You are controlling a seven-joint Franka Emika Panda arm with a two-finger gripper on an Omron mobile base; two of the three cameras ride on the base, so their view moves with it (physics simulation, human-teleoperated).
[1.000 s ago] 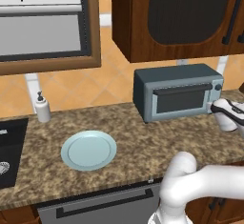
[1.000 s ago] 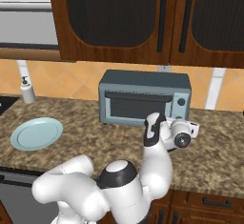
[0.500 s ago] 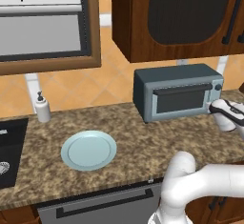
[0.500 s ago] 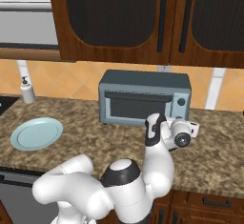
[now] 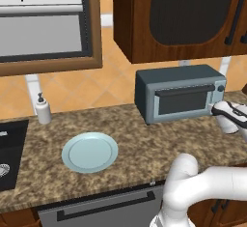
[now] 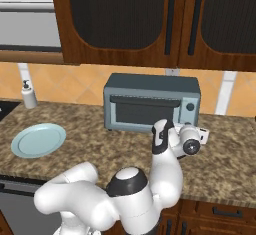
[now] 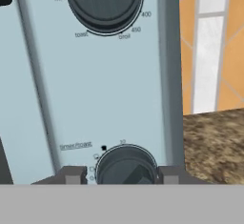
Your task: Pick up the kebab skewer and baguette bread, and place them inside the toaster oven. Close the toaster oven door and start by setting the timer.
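1. The tool (image 7: 125,175) now has its two fingers (image 7: 71,175) drawn in close against either side of the timer knob (image 7: 126,167), where shortly before they stood wide; I judge it gripped, so turning it to start is what remains
2. The oven (image 5: 179,92) sits directly ahead of the tool, its door (image 5: 185,100) shut; skewer and baguette cannot be made out through the dark glass
3. Far left of the tool on the desk (image 5: 144,146): one soap bottle (image 5: 43,108), then one plate (image 5: 89,152)
4. Count: one oven, two knobs in the hand view, the temperature knob (image 7: 105,1) above the timer knob
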